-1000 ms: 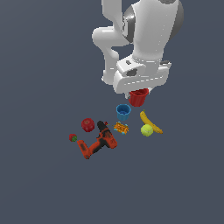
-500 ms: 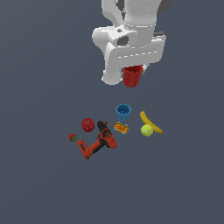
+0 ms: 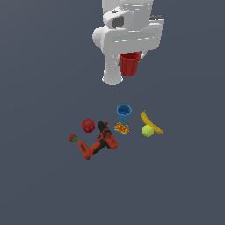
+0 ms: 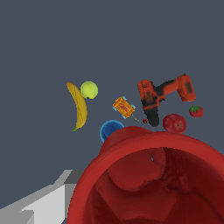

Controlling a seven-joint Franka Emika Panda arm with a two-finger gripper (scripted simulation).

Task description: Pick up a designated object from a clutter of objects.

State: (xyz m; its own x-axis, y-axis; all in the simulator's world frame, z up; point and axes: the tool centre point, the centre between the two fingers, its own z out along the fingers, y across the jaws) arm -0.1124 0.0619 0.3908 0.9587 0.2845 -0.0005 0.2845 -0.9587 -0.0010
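The red cup [image 3: 129,64] hangs high above the floor under the white hand, with my gripper [image 3: 130,56] shut on it. Its fingers are mostly hidden by the hand and the cup. In the wrist view the red cup's open mouth [image 4: 153,179] fills the near part of the picture, with a grey finger [image 4: 39,205] beside it. Far below lies the clutter: blue cup [image 3: 124,112], banana [image 3: 150,122], green-yellow ball [image 3: 147,130], orange-yellow bit [image 3: 121,128], power drill [image 3: 99,143], red apple [image 3: 88,125] and strawberry [image 3: 73,138].
The same items show in the wrist view: drill [image 4: 164,94], apple [image 4: 174,123], strawberry [image 4: 196,111], banana [image 4: 78,107], ball [image 4: 89,90], blue cup [image 4: 109,130]. The floor [image 3: 39,184] is a plain dark grey surface all round.
The gripper has risen steadily with the red cup in it, moving well away from the clutter. The items on the floor have not moved.
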